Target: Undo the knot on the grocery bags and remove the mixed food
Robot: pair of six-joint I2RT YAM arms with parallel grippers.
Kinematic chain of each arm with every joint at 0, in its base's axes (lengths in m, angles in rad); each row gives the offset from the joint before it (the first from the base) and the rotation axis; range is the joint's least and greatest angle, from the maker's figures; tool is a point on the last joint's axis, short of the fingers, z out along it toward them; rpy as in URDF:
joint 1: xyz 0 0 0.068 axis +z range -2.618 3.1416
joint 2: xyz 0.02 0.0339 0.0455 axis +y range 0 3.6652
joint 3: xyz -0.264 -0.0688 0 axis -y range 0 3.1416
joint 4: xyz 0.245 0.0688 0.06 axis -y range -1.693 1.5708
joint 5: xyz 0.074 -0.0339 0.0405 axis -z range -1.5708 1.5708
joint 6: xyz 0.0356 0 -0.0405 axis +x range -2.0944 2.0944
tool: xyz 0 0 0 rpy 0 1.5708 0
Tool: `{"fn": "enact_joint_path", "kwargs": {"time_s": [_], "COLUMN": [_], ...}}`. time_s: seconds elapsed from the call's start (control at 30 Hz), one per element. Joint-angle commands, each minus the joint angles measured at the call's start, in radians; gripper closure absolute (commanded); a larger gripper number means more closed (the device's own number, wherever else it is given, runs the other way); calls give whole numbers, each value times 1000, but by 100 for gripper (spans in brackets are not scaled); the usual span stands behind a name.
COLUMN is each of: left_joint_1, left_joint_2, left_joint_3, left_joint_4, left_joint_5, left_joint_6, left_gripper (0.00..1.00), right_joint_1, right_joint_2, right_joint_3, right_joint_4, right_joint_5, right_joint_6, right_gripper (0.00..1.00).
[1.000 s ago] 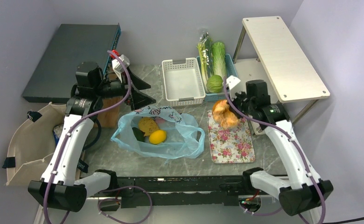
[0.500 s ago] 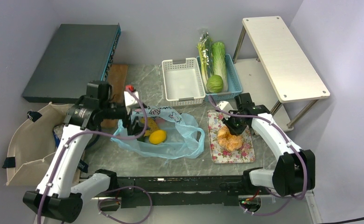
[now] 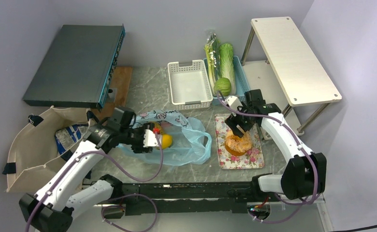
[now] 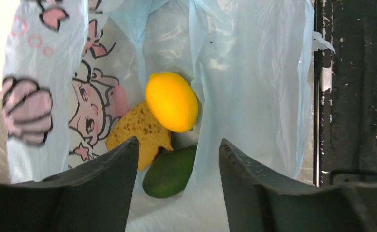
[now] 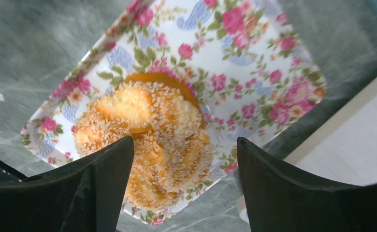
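The left claw (image 3: 150,139) sits at the left end of the light-blue bag (image 3: 189,147), jaws spread and grasping nothing, aimed straight into the bag's mouth, which gapes with nothing tied across it. Inside the bag, dead ahead of that claw, three pieces huddle together. The avocado (image 4: 169,171) is nearest, lying between the jaw tips with its long axis slanting across the gap. The bread slice (image 4: 137,133) touches it on the left, and a yellow fruit (image 4: 171,108) lies beyond, its long axis slanting the other way. By my reading the yellow fruit is the next pick, and the left arm is much the nearer one. To the right of the bag, the right claw (image 5: 184,142) hangs released directly over the doughnut (image 3: 236,143). The doughnut rests on the floral tray (image 3: 252,158), which lies on the surface (image 3: 145,92) just beside the bag.
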Motion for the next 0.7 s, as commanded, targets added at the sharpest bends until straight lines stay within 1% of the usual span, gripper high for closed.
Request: {"fn": "enact_joint_path", "kwargs": {"time_s": [0.0, 0.07, 0.1, 0.27, 0.33, 0.5, 0.57, 0.67], "left_joint_1": [-123, -154, -170, -222, -227, -229, -229, -234], "left_joint_2": [63, 109, 129, 220, 258, 384, 412, 445], "left_joint_3": [-12, -16, -21, -94, -115, -114, -125, -144], "left_joint_4": [178, 216, 232, 328, 374, 432, 456, 498], "left_joint_5": [-167, -206, -225, -307, -334, -381, -382, -372], "left_joint_6": [-8, -26, -31, -2, -2, -18, -25, -39], "left_gripper": [41, 46, 47, 46, 42, 25, 22, 21], "right_joint_1": [-4, -4, -3, -3, -3, -4, -3, -4], "right_joint_2": [-38, -45, -48, -78, -90, -109, -117, -137], "right_joint_3": [96, 124, 140, 190, 205, 219, 206, 187], "right_joint_4": [27, 32, 30, 44, 50, 50, 53, 61], "right_joint_5": [-62, -89, -109, -176, -197, -240, -235, -239], "right_joint_6": [42, 67, 83, 148, 165, 186, 192, 204], "right_gripper": [19, 17, 16, 8, 6, 5, 4, 4]}}
